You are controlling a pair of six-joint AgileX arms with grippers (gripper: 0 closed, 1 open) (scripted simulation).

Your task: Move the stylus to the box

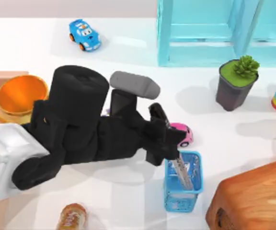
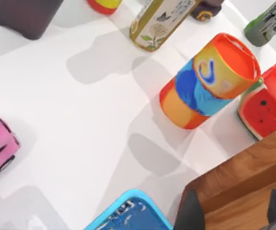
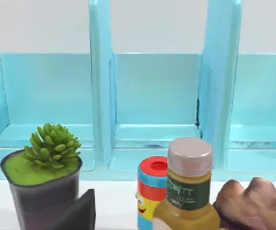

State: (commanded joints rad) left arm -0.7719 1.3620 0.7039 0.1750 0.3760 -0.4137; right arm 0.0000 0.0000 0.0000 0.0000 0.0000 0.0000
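The stylus (image 1: 182, 173), pale grey, stands slanted inside a small blue mesh cup (image 1: 183, 182) right of the table's middle. My left gripper (image 1: 170, 154) hangs just over the cup's back-left rim. In the left wrist view its dark fingertips (image 2: 190, 213) stand wide apart, so the left gripper (image 2: 234, 213) is open with the stylus between them, and the cup's rim (image 2: 128, 211) lies just below. The box (image 1: 6, 75) shows as a peach wall at the far left edge. A dark part of my parked right gripper (image 3: 80, 213) faces the shelf.
A pink toy car (image 1: 182, 134) sits just behind the cup, and a brown wooden chest (image 1: 253, 201) stands to its right. A gold trophy cup (image 1: 20, 93) stands by the box. Potted plant (image 1: 236, 81), cyan shelf (image 1: 214, 33), striped can (image 2: 207, 81) and blue car (image 1: 84, 34) stand farther off.
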